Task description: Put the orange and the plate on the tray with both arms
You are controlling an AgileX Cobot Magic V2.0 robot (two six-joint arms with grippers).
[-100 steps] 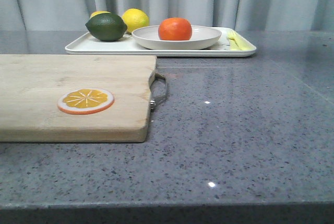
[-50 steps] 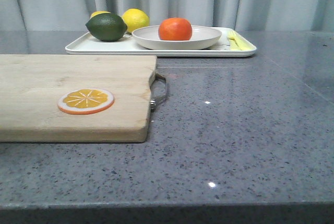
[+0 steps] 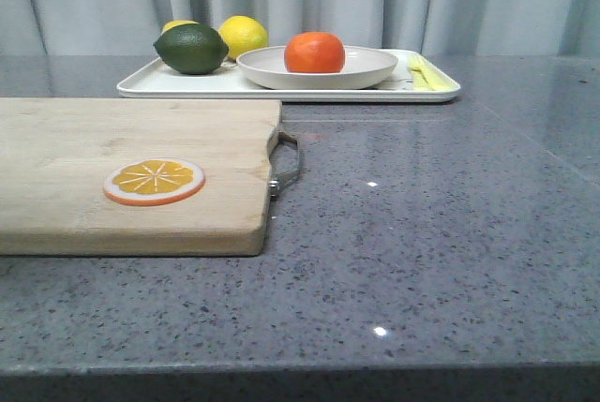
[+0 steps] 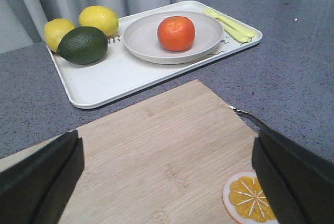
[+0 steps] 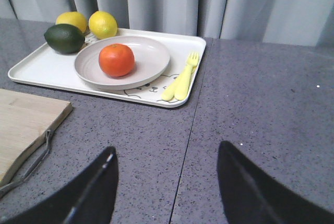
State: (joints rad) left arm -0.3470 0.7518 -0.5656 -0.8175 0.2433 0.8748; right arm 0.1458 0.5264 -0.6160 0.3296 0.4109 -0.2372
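One orange (image 3: 314, 52) on plate (image 3: 366, 70), tray (image 3: 187, 84).

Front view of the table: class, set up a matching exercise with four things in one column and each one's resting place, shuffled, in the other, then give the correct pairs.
Things:
1. round bright orange fruit
2. shallow round beige plate
3. flat orange slice disc
4. pale yellow plastic fork

Places:
A. on the wooden cutting board
B. on the flat white rectangular tray, holding a fruit
C. in the plate
D. flat on the tray, beside the plate

Pairs: 1-C, 2-B, 3-A, 4-D
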